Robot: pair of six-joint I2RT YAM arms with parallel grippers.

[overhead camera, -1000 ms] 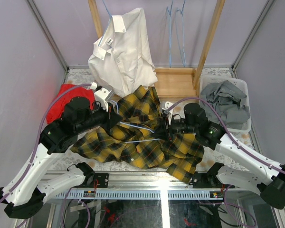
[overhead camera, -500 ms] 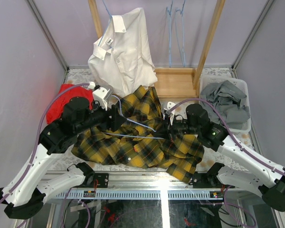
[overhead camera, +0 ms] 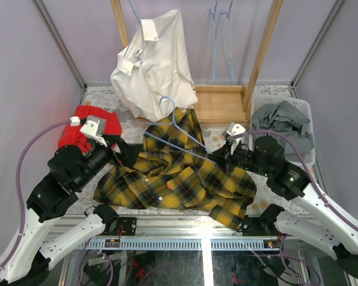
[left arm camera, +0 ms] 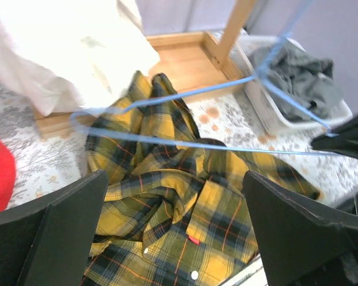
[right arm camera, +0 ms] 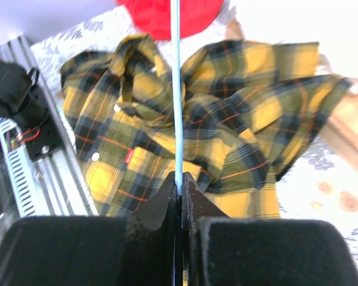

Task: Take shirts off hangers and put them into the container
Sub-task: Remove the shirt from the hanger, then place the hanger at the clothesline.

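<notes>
The right gripper is clamped on the hanger, which is held above the plaid shirt lying mid-table. The left gripper gapes wide, holding nothing, near the shirt's left edge. The basket sits far right.

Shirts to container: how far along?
Done: grey shirt is in the container. The plaid shirt looks off its hanger and lies on the table.
In hand: right gripper is shut on that hanger; left gripper is open and empty.
Left: plaid into the container; white shirt off the rack.
</notes>
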